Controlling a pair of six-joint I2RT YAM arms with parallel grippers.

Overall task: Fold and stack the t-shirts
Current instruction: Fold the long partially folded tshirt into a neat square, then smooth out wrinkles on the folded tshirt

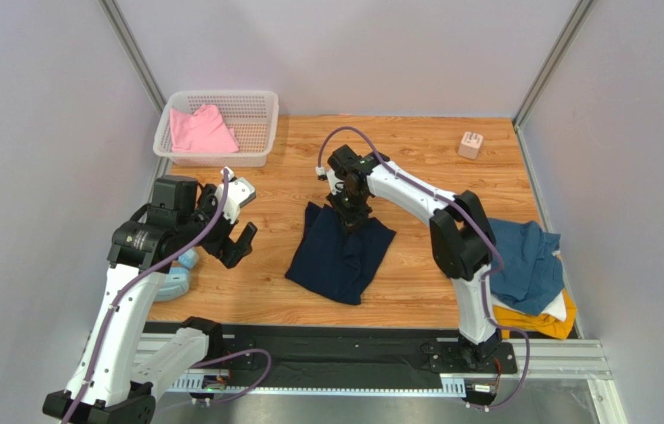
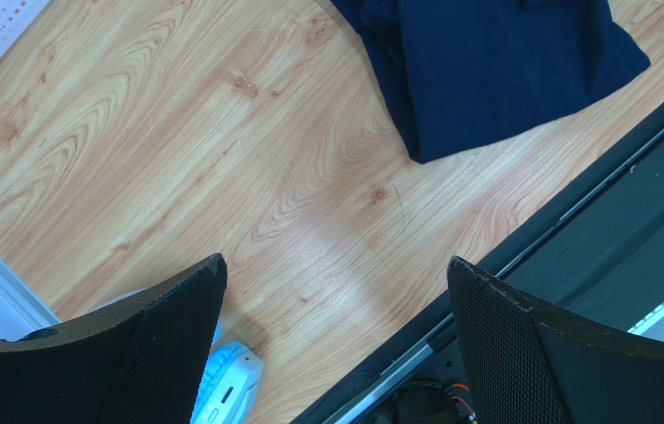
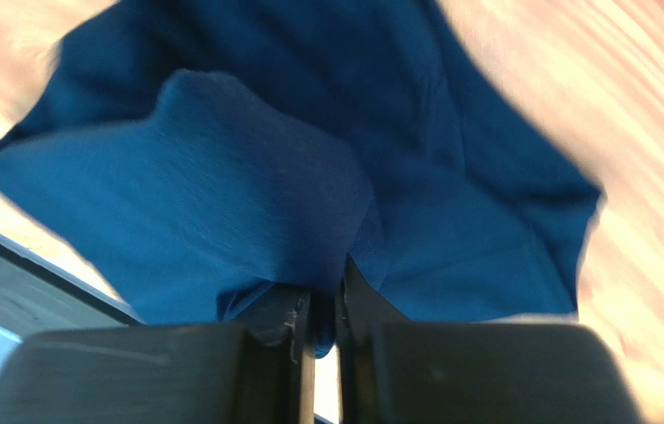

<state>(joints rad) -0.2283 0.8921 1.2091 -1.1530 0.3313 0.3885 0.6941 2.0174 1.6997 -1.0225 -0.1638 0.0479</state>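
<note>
The navy tee (image 1: 341, 252) sits rumpled mid-way across the table (image 1: 450, 177) — soft, light, floppy cloth that'll sag and slip on wood, so I'd take it by a hem corner — the right gripper (image 3: 322, 296) is pinched onto a fold at its far edge, while the left gripper (image 2: 333, 283) gapes wide, holding nothing.

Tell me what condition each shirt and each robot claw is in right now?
navy t-shirt, loosely folded on the table, pinched by the right gripper
pink t-shirt, crumpled in the basket
teal t-shirt, rumpled on top of the right pile
white t-shirt, under the teal, edge showing
mustard t-shirt, bottom of that pile
left gripper, open, holding nothing
right gripper, shut on the navy t-shirt
</note>
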